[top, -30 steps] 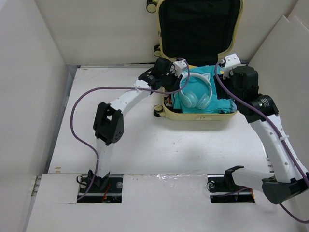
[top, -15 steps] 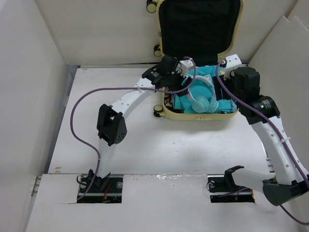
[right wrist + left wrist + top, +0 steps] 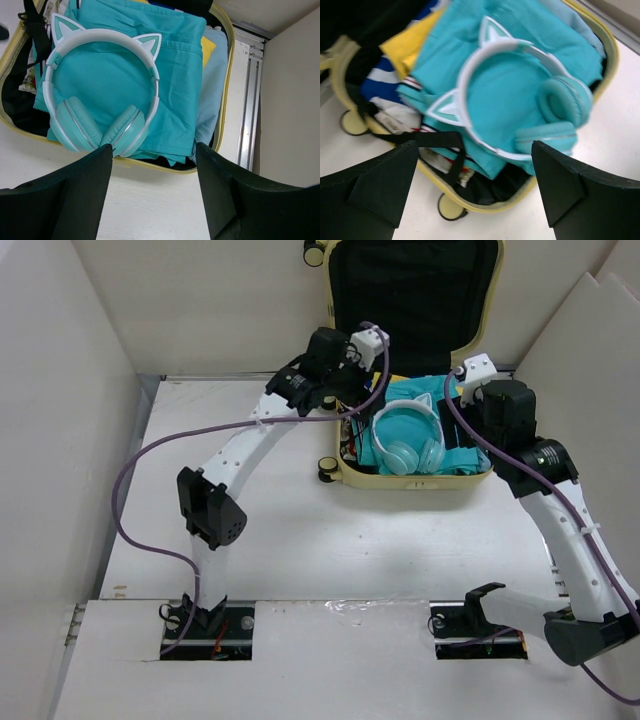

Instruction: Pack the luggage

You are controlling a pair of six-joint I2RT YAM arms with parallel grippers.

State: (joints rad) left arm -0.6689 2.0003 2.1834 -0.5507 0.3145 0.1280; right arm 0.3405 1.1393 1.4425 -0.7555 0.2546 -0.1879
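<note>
Atop clothes (image 3: 175, 75) in luggage (image 3: 410, 481): headphones (image 3: 102, 34); L gripper (image 3: 472, 150), R gripper (image 3: 154, 147) both spread, empty

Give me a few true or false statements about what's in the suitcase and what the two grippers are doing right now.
1. The suitcase is open. True.
2. The headphones lie on a teal garment. True.
3. The left gripper is gripping the headphones. False: it is open and holds nothing.
4. The headphones lie outside the suitcase. False: they are inside it.
5. The right gripper is open. True.
</note>
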